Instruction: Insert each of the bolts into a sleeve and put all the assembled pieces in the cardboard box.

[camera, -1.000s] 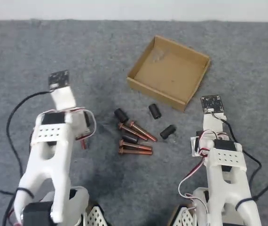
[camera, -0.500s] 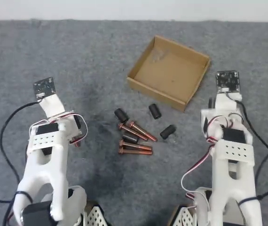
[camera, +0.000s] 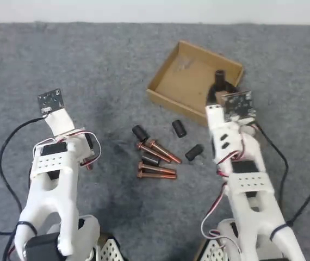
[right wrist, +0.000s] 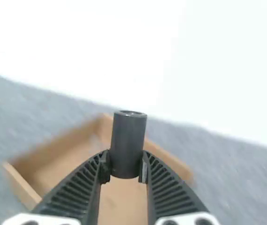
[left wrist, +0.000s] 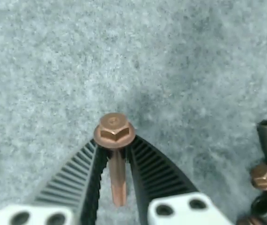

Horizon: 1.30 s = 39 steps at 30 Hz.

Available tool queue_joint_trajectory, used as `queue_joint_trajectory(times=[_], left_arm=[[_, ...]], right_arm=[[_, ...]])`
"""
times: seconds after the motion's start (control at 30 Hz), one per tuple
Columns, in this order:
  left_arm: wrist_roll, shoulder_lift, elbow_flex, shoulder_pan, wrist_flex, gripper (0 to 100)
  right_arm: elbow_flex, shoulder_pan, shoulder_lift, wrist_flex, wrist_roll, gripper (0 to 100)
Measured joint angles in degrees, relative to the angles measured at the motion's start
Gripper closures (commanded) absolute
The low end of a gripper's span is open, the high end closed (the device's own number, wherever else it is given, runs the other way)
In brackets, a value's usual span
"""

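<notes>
- Left wrist view: the left gripper [left wrist: 115, 144] pinches a copper bolt [left wrist: 115, 132] just under its hex head, over the grey carpet [camera: 90, 65] at the left.
- Right wrist view: the right gripper [right wrist: 125, 161] clamps a black sleeve [right wrist: 128, 140] upright above the cardboard box [camera: 178, 107].
- Loose bolts [camera: 156, 163] and loose sleeves [camera: 178, 128] lie between the arms, near the box.

Bright, even light, soft faint shadows
</notes>
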State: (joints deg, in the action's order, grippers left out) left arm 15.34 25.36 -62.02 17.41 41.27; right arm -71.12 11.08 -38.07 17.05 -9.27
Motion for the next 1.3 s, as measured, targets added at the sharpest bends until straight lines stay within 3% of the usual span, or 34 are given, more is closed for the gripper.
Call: queue_joint_trajectory(times=[0.27, 0.5, 0.7, 1.03, 1.3], left_arm=[[0.1, 0.0, -0.3, -0.2, -1.7, 99], [-0.2, 0.2, -1.2, -1.4, -2.5, 99], [-0.1, 0.2, -1.2, -1.5, -3.3, 99], [-0.1, 0.2, -1.2, -1.5, -4.2, 99], [-0.1, 0.2, -1.2, -1.8, -4.2, 99]], right_arm=[[0.8, 6.5, 15.9, 17.1, 13.1, 99.1], [1.1, 9.8, 33.4, 38.3, 13.5, 99.1], [-7.1, 13.5, 38.4, 54.1, 13.5, 99.1], [-23.9, 17.7, 38.6, 72.0, 13.5, 99.1], [-23.8, 17.6, 45.3, 74.5, 13.6, 99.1]])
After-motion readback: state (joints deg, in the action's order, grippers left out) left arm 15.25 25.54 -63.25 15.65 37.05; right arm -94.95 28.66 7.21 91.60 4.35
